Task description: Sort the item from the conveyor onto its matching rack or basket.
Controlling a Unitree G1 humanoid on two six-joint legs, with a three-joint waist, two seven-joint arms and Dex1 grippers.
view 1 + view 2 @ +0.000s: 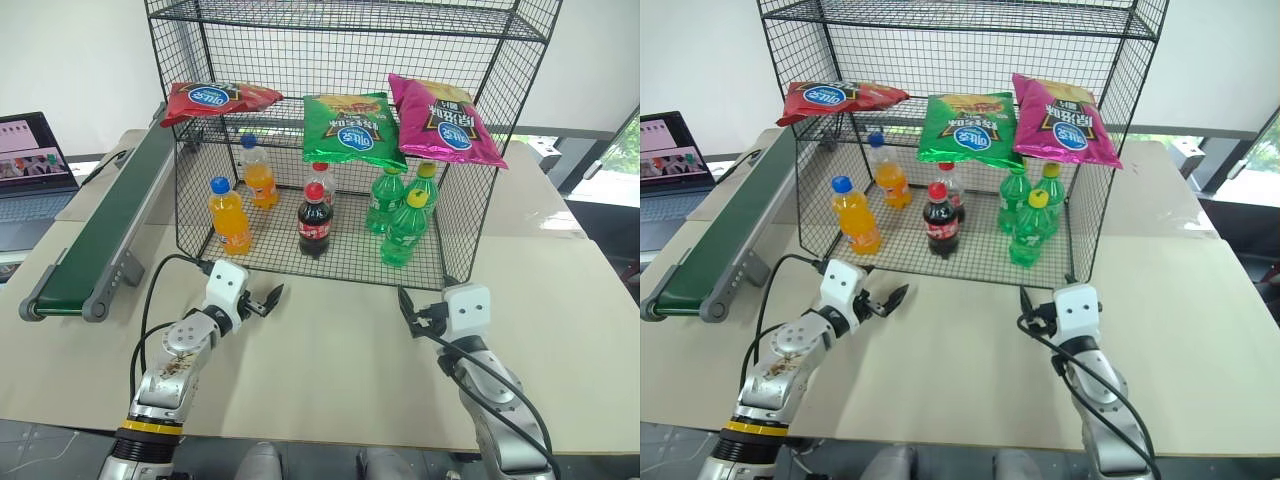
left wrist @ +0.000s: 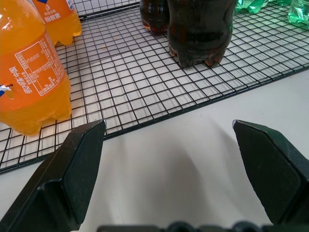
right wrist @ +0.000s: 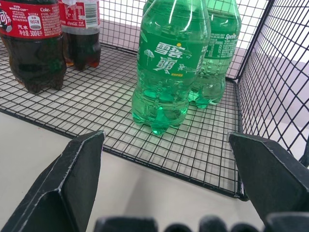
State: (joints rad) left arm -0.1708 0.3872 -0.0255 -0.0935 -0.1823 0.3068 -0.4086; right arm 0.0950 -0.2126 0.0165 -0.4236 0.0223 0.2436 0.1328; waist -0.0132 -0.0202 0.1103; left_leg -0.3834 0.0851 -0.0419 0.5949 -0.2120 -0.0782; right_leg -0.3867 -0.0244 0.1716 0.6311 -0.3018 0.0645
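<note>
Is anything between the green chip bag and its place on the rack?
Nothing visible: the green chip bag already lies on the rack's middle shelf, between the red bag and the magenta bag. The conveyor is bare.

green chip bag [image 1: 350, 128] | lying flat on rack [image 1: 470, 215] middle shelf | conveyor [image 1: 105, 225] left of rack

chip bag [image 1: 349, 128]: shiny green, blue oval logo, yellow chips pictured
second bag [image 1: 212, 99]: red, blue oval logo
third bag [image 1: 445, 121]: magenta, blue oval logo
rack [image 1: 460, 205]: black wire grid
conveyor [image 1: 110, 222]: dark green belt, grey frame
bottles: orange [image 1: 229, 215], dark cola with red label [image 1: 314, 221], clear green [image 1: 404, 228]
table [image 1: 330, 350]: pale beige
</note>
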